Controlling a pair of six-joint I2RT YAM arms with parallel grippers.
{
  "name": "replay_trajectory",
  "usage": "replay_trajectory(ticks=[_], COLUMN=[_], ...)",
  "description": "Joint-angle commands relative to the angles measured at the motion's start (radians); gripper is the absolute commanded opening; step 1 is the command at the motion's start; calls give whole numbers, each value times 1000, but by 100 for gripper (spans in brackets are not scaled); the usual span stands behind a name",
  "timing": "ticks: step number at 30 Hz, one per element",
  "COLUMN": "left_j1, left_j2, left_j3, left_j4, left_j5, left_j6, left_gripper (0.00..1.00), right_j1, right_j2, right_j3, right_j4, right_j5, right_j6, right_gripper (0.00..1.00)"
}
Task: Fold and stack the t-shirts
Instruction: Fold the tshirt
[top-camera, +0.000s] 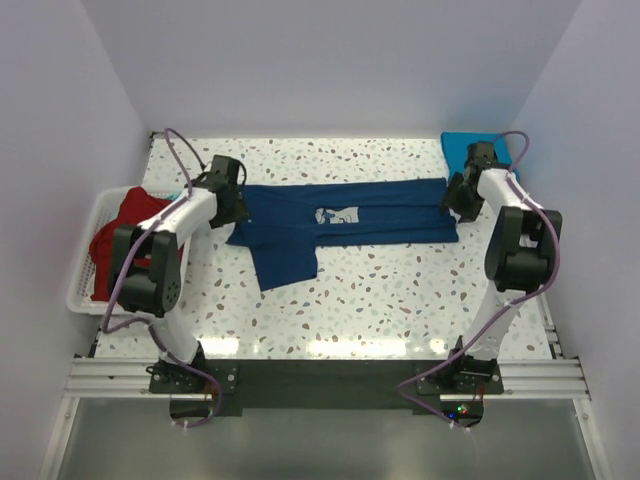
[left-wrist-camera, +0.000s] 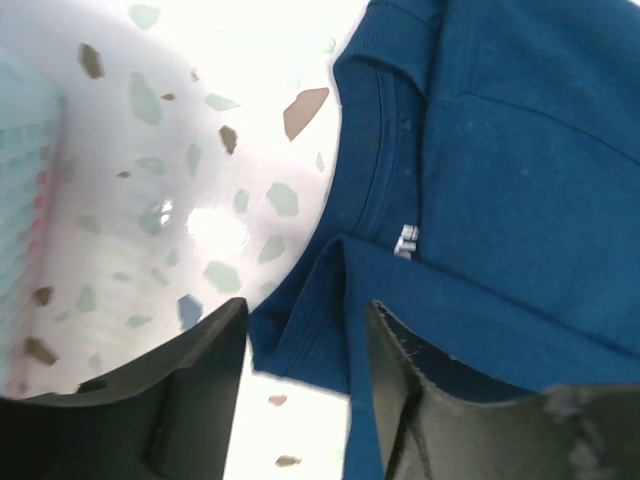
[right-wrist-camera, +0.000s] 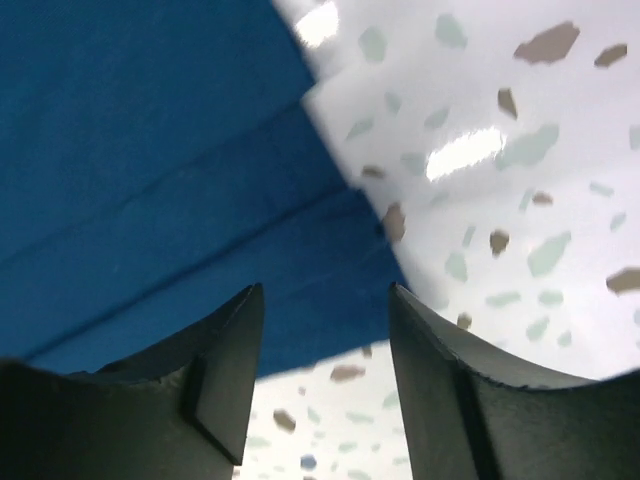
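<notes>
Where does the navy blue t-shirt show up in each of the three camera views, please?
Top external: the navy t-shirt lies stretched left to right across the far middle of the speckled tabletop.
Left wrist: the navy t-shirt fills the right side, collar and label showing.
Right wrist: the navy t-shirt fills the upper left.
Shared landmark: the speckled tabletop along the cloth's edge.

The navy blue t-shirt (top-camera: 340, 225) is soft, matt knit cloth with a ribbed, stitched collar (left-wrist-camera: 375, 170). It lies on a table (top-camera: 380, 290) whose smooth, speckled stone-look top is glossy enough to mirror the lights. The basket (top-camera: 85, 285) is white slatted plastic and holds a red t-shirt (top-camera: 130, 215) of matt cloth. The left tool (left-wrist-camera: 305, 320) and right tool (right-wrist-camera: 325, 300) have matt black plastic fingers (left-wrist-camera: 190, 400), scuffed at the edges, and the rail (top-camera: 110, 378) is bare silvery metal.
</notes>
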Motion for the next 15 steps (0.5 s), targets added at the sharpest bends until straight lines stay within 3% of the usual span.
replay_trajectory(ticks=[1, 3, 9, 15], left_j1=[-23, -64, -219, -331], left_j2=[-155, -218, -362, -382], left_j3=[-42, -85, -246, -361], left_j4=[0, -21, -49, -26], left_j5=[-45, -64, -39, -13], left_j6=[13, 13, -9, -33], left_gripper=[57, 61, 63, 58], right_j1=[48, 93, 231, 326], right_j2=[-178, -242, -383, -486], right_j3=[-57, -108, -273, -404], right_j4=[13, 16, 56, 117], right_j5=[39, 71, 85, 16], right_j6=[3, 0, -8, -17], right_gripper=[57, 63, 68, 69])
